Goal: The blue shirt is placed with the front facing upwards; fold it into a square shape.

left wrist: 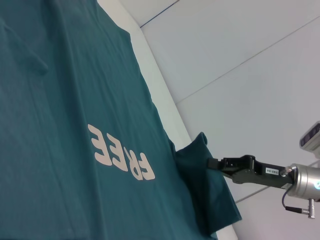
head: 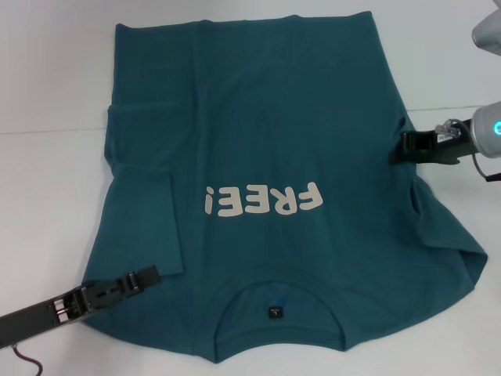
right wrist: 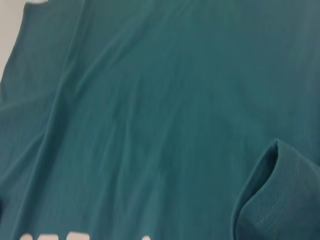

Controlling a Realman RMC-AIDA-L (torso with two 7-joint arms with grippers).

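Note:
The blue shirt [head: 266, 117] lies spread on the white table [head: 47, 180], neck and dark label [head: 274, 312] nearest me, white "FREE!" lettering [head: 262, 202] upside down. One sleeve [head: 145, 211] is folded inward over the body on the left. My left gripper [head: 151, 275] hovers at that folded sleeve's near end. My right gripper [head: 398, 147] is at the shirt's right edge; in the left wrist view the right gripper [left wrist: 212, 163] is shut on the other sleeve [left wrist: 197, 170], which stands lifted off the table. The right wrist view shows that raised cuff [right wrist: 270, 200] above the shirt [right wrist: 150, 100].
Bare white table surrounds the shirt on the left, back [head: 55, 63] and right. The shirt's neck edge has bare table in front of it. The grey upper part of my right arm [head: 489, 31] hangs at the top right corner.

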